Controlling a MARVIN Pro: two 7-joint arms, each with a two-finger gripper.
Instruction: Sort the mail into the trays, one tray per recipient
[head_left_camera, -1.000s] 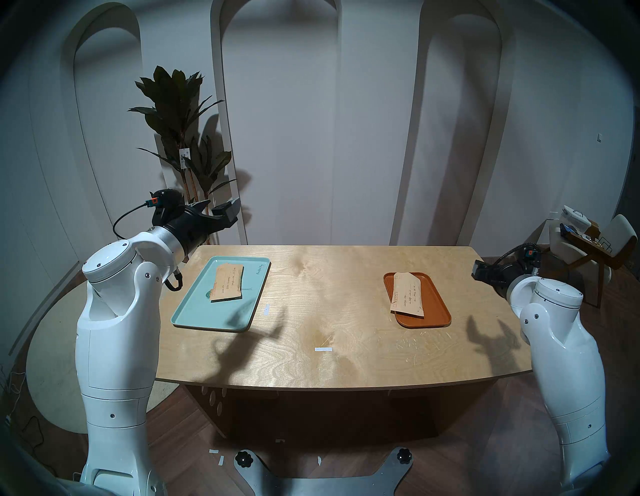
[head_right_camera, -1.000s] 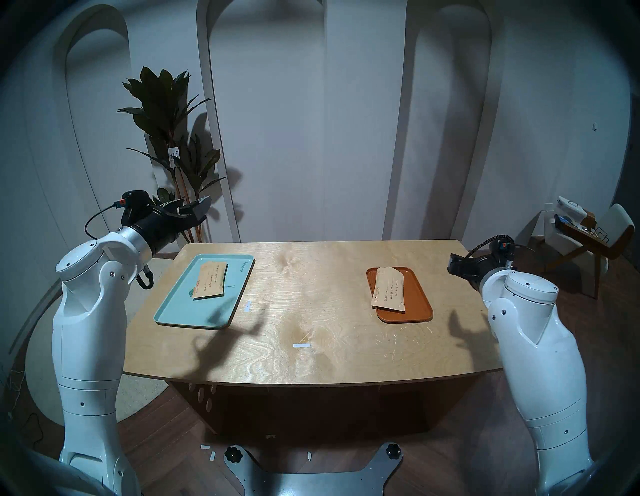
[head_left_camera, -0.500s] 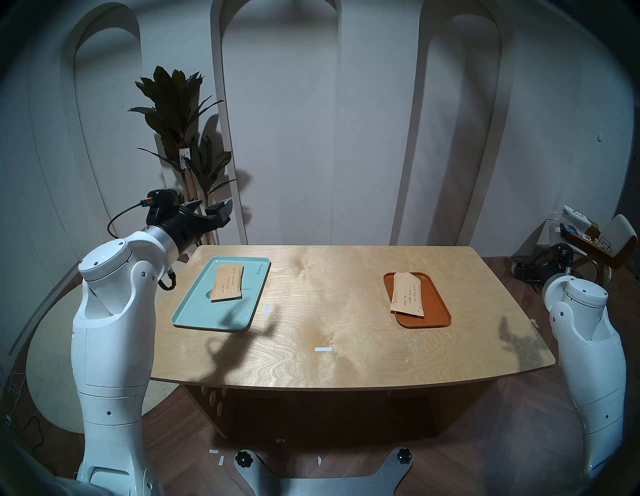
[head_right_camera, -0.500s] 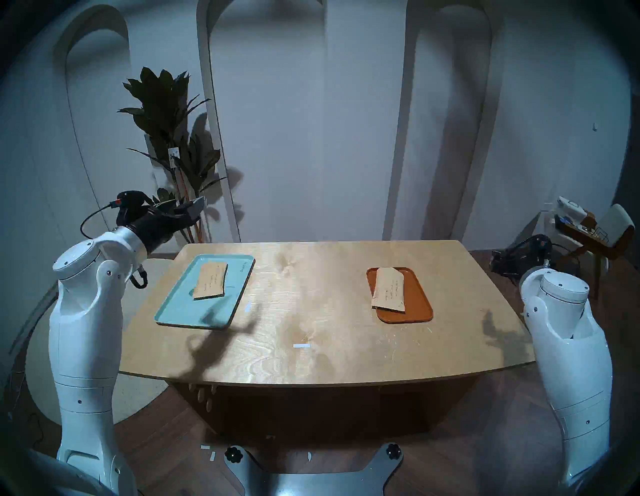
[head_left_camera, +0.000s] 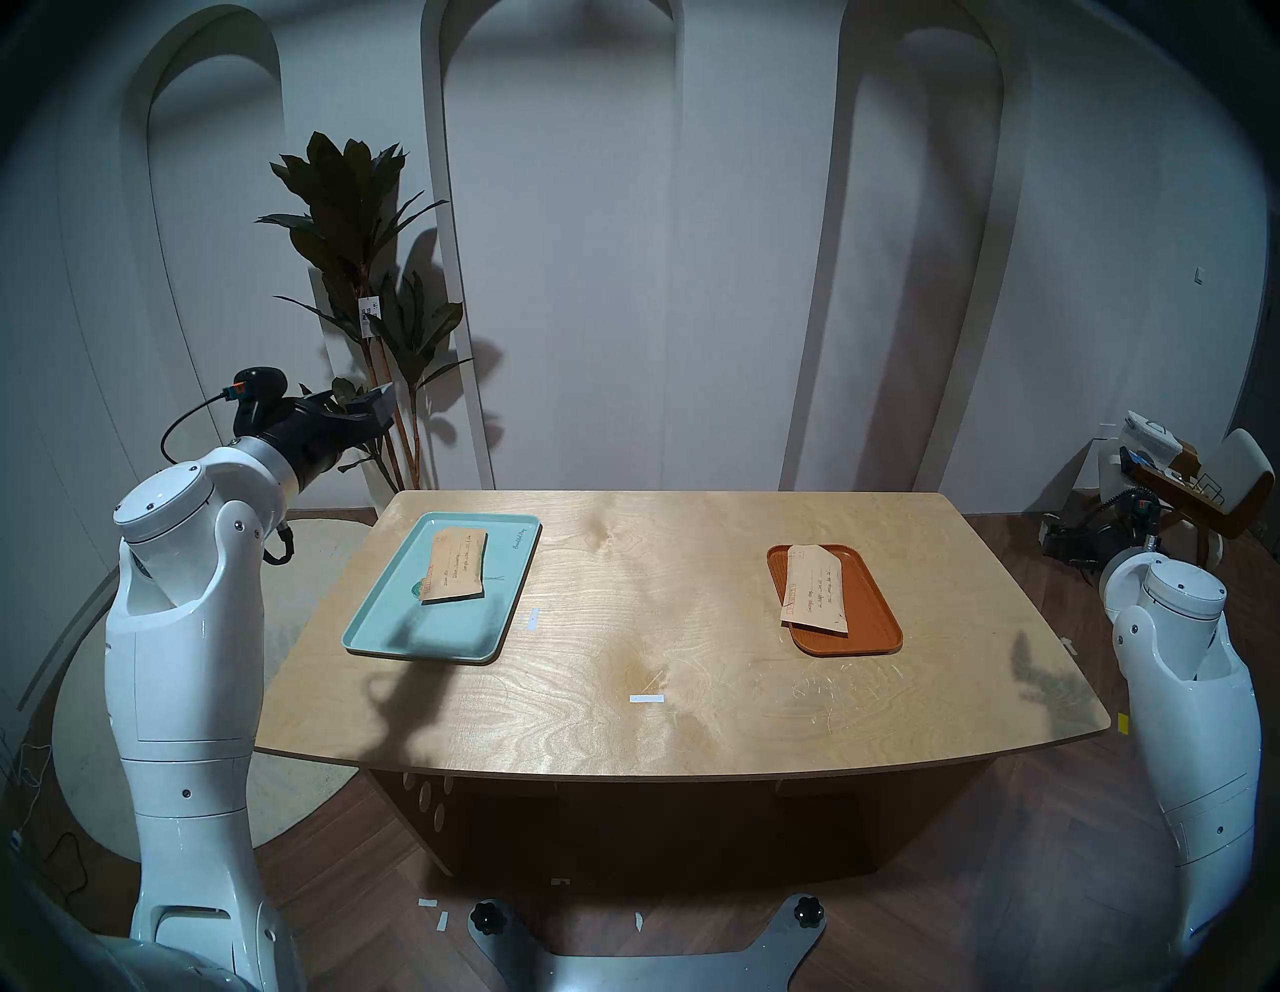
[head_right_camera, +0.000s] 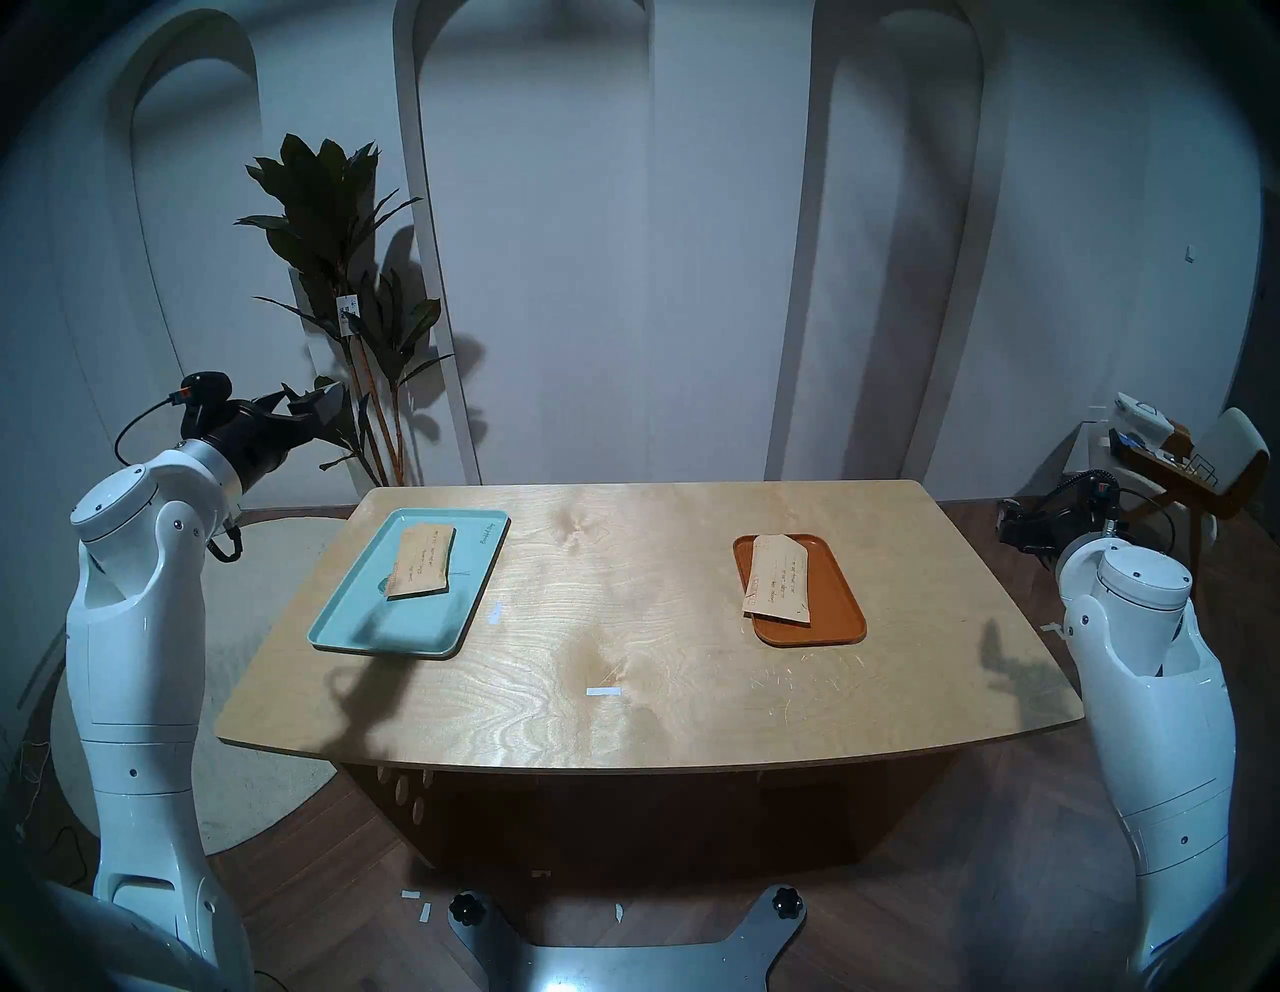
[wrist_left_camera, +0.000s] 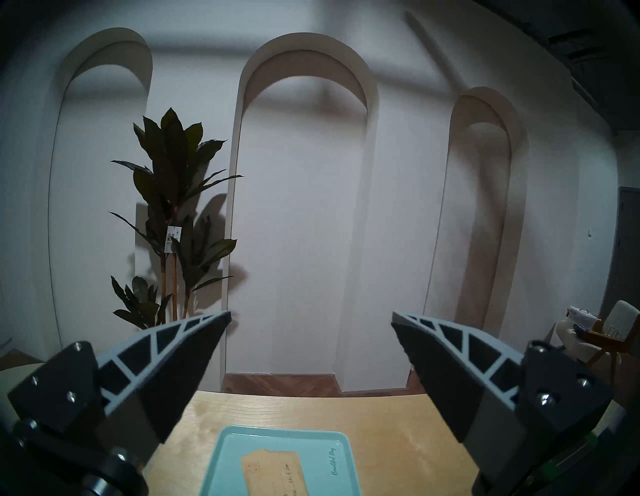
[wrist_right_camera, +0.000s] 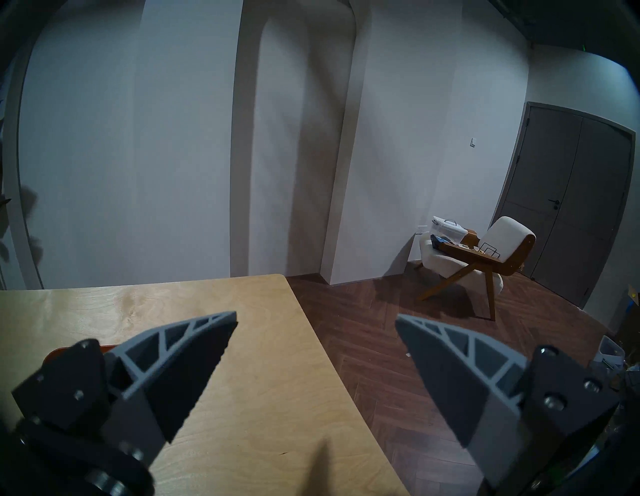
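The left pincer stands wide with nothing between its fingers, held level off the left end of the surface; the right pincer is likewise wide and empty, off the right end. One kraft envelope lies flat in the mint-green tray, well inside the rim. The other envelope lies in the orange-brown tray, its near-left corner seemingly riding over the rim, though the view is too small to be sure. With one letter in each tray, the sorting looks done.

These envelopes should be light, thin and floppy, likely to sag if pinched at one end, and hard to lift off a flat tray floor. The best hold is probably a short edge, or the overhanging corner on the brown tray. Two white tape strips lie on the bare wood between the trays.
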